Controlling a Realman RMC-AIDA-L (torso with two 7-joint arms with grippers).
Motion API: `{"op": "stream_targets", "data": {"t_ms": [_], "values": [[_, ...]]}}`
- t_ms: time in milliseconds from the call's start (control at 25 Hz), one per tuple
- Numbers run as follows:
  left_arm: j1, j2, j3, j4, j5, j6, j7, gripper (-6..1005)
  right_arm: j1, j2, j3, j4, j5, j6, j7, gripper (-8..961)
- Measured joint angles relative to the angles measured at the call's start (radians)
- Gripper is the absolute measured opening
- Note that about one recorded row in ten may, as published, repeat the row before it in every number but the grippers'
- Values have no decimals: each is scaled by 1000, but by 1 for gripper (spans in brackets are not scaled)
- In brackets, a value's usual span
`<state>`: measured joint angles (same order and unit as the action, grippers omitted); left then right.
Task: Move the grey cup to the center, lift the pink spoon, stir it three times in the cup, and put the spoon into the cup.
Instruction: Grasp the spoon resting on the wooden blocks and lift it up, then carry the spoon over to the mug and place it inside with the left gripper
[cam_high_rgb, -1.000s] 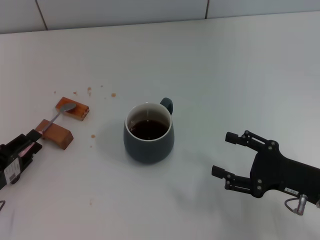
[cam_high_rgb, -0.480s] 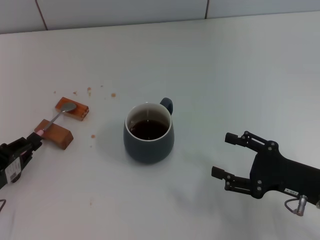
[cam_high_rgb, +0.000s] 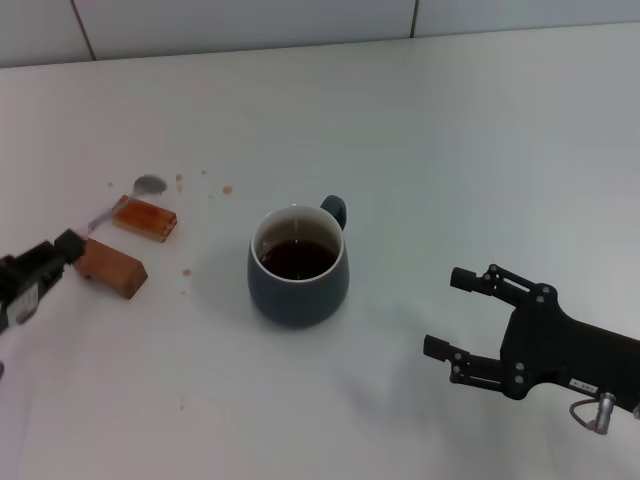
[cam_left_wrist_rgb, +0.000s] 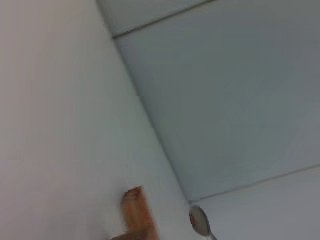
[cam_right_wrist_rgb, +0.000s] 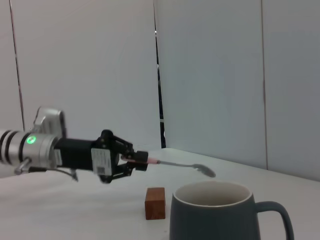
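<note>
The white table lies bare across its far and right stretches, up to the tiled wall at the back edge; the near middle is also open between the two arms. The grey cup stands upright near the table's centre, handle turned to the far right, dark liquid inside, well apart from everything else. To its left lie two brown blocks: the far block and the near block, close together, with small brown specks scattered on the table behind and beside them. The left gripper sits at the left edge, just beside the near block, its arm reaching in low from the left. It is clamped on the pink end of the pink spoon. In the right wrist view the spoon is held roughly level in the air, clear of the table, its bowl pointing away from the gripper and above the block. In the head view the spoon's bowl shows beyond the far block. The right gripper rests at the near right, fingers spread wide, pointing left toward the cup and well apart from it.
</note>
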<state>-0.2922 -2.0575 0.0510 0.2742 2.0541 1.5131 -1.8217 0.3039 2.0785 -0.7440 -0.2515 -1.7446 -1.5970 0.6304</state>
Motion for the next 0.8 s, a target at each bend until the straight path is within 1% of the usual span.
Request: {"op": "stream_targets", "data": {"t_ms": [40,80,120,160,200,240,320,360,400,440,520,560,600,640,720,800], "values": [[-18,0,25,40,8,18,-1,139,0,0,0,0,0,0,0,840],[-42,1,71,100,14,39,-9,138,0,0,0,0,0,0,0,840],[-55,1,103,134,15,48,-17,138,0,0,0,-1,0,0,0,840],[-78,2,165,212,16,66,-38,137,1,0,0,-1,-1,0,0,840],[-93,4,209,273,14,78,-55,137,2,0,0,-2,-1,0,0,840],[-108,4,237,332,13,100,-71,137,3,0,0,-2,-1,-1,0,840],[-150,9,291,494,9,177,-108,136,2,0,1,-6,-1,-1,0,840],[-162,11,312,544,10,199,-120,136,2,0,1,-9,-1,-1,0,839],[-187,17,362,652,14,240,-153,136,1,0,1,-12,-1,-2,0,839],[-198,19,388,701,15,250,-172,135,0,0,2,-14,-1,-2,0,839],[-224,28,480,858,17,275,-226,135,-1,0,3,-15,-1,-6,0,839],[-246,42,544,947,17,304,-256,135,-1,0,4,-15,-1,-8,0,839],[-256,50,573,982,18,322,-269,134,-1,0,5,-15,-1,-9,0,839],[-277,66,615,1028,18,351,-286,134,-1,0,6,-15,-1,-9,0,839],[-323,84,668,1092,40,405,-308,136,0,1,6,-16,0,-12,0,839],[-354,85,699,1130,91,438,-314,138,0,2,6,-17,1,-13,0,839]]}}
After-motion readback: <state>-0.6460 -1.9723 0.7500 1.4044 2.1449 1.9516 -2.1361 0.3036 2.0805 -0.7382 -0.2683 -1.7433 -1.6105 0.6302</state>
